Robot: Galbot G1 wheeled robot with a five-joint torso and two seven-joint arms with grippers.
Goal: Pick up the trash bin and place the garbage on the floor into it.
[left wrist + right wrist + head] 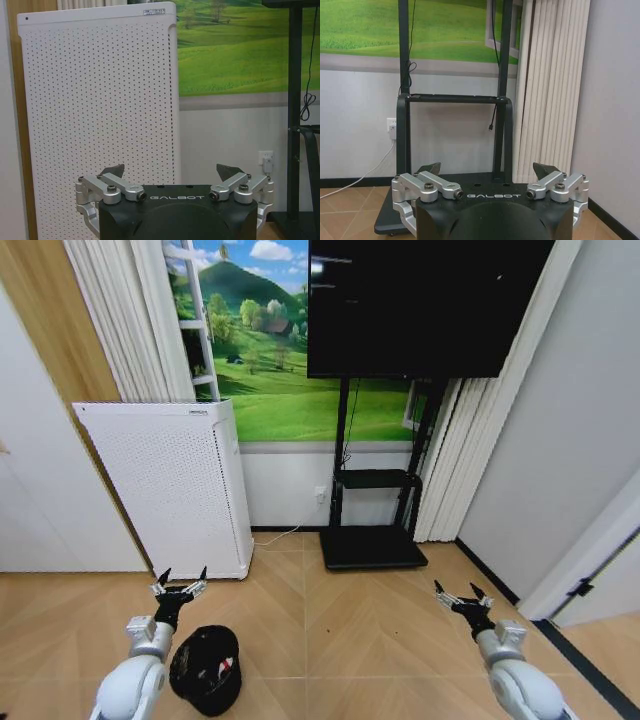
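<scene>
Seen from the head: left gripper (180,579) raised low on the left, fingers spread wide, nothing between them, hovering above the wooden floor (360,630) in front of the white perforated appliance (170,485). Just below and to the right of that arm, the trash bin (206,668), black, round, bag-lined, standing on the floor, with something red and white visible inside, too small to identify. Right gripper (460,592) lifted on the right at about the same height, fingers likewise splayed and empty. Farther back, a black TV stand (372,520) beneath a large dark screen (420,305), a green landscape mural (290,390) on the wall behind, pale curtains (450,470) to the right. From the left wrist: left gripper (172,172) wide open and empty, facing the perforated appliance (100,100), with the mural (230,45) and a wall socket (266,161) beside it. From the right wrist: right gripper (487,170) equally wide apart, gripping nothing, aimed at the TV stand (455,100), curtains (550,85) just beside it, a white cable (360,175) trailing from a socket down to the floor.
</scene>
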